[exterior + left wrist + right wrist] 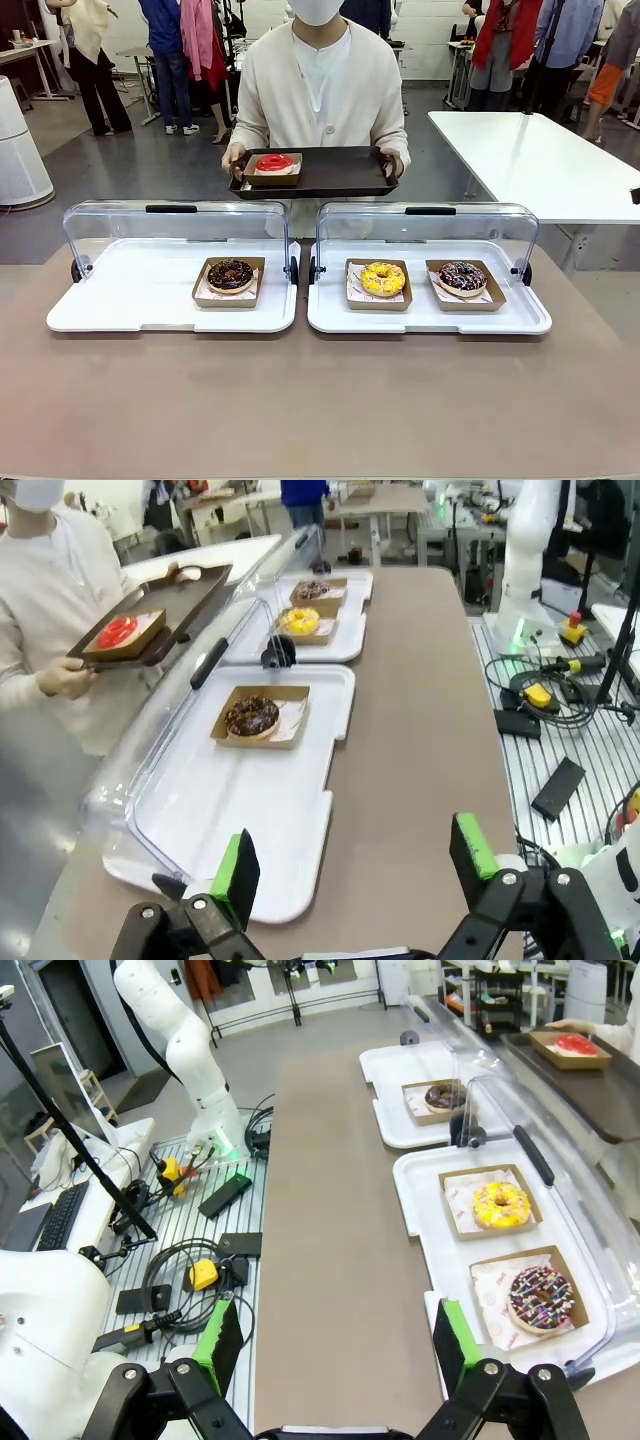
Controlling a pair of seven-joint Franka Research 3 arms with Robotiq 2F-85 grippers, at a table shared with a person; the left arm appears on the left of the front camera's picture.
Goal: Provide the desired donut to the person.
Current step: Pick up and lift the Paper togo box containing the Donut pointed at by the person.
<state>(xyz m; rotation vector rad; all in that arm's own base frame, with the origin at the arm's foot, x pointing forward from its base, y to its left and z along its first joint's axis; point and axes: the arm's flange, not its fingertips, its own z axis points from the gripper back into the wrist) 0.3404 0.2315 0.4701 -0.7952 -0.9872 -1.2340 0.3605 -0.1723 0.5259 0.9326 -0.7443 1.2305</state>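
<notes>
My left gripper [355, 870] has its green-padded jaws spread wide with nothing between them, and it hangs over the near edge of the table just short of the left white case [200, 810]. My right gripper [338, 1355] is equally wide and empty, near the corner of the right white case [420, 1190]. Both clear lids are up, so reach is free from my side. The chocolate donut [251, 716] sits alone in the left case. The yellow donut [500, 1204] and the sprinkled donut [541, 1298] sit side by side in the right one, each in its own brown card boat. Across the table the person [320, 90] holds a dark tray [340, 175] in both hands, with a red donut [275, 162] already on its left part. I cannot tell which donut is wanted, since neither hand points. I would wait for a sign, then take the boat by its walls, not the icing, lift it level, and set it on the bare part of the tray.
</notes>
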